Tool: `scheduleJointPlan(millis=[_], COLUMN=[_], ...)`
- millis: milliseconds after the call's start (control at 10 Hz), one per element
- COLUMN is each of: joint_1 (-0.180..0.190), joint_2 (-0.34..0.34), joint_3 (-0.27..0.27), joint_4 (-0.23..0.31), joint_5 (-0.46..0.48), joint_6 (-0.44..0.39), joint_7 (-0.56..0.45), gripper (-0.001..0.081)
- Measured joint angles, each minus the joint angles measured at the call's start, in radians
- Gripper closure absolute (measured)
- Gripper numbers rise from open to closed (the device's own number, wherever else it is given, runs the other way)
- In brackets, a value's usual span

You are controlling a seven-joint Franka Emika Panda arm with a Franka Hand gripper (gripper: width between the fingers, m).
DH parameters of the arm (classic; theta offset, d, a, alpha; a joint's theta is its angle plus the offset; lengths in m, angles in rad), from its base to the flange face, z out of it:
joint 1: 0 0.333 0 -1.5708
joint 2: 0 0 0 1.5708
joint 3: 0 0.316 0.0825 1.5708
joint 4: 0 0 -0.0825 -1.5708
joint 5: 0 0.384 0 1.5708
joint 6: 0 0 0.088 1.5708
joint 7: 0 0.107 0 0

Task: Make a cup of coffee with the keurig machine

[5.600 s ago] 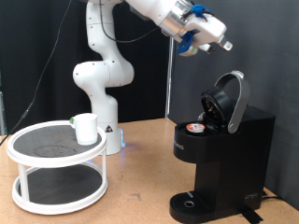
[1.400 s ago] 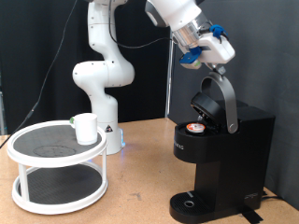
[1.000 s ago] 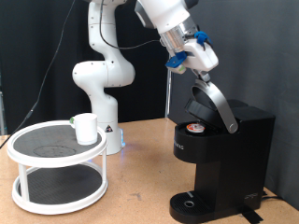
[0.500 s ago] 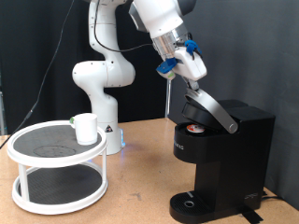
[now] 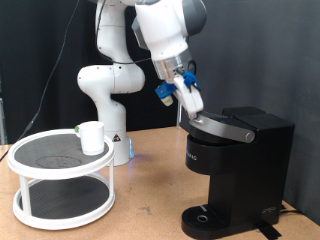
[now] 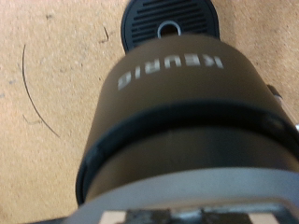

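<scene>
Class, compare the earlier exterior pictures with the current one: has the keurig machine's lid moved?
Yes. The lid has swung down from upright to nearly flat on the keurig machine, whose body stayed put, with the gripper at its front edge.

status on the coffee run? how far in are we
Done: the keurig machine has its lid down, nearly or fully shut. In hand: the end effector presses on the lid's front edge, holding nothing. Left: the cup sits on the white tiered stand; the drip tray is bare.

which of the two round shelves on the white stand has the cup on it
The top shelf: the cup stands on its dark surface near the rim. The lower shelf shows nothing on it.
</scene>
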Motion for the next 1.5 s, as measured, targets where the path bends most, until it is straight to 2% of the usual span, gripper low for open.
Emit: scheduleJointPlan(millis=[200, 500, 800, 1000, 1500], joint_1=[-0.002, -0.005, -0.005, -0.005, -0.010], joint_2=[0.044, 0.064, 0.062, 0.043, -0.080], joint_3=[0.000, -0.004, -0.003, -0.005, -0.040], joint_4=[-0.030, -0.029, -0.045, -0.060, -0.098], joint_5=[-0.003, 0.006, 0.102, 0.169, 0.183], joint_6=[0.067, 0.124, 0.186, 0.171, 0.050], joint_7=[0.000, -0.030, -0.221, -0.331, -0.351], gripper=[0.0806, 0.0806, 0.0806, 0.0806, 0.0806])
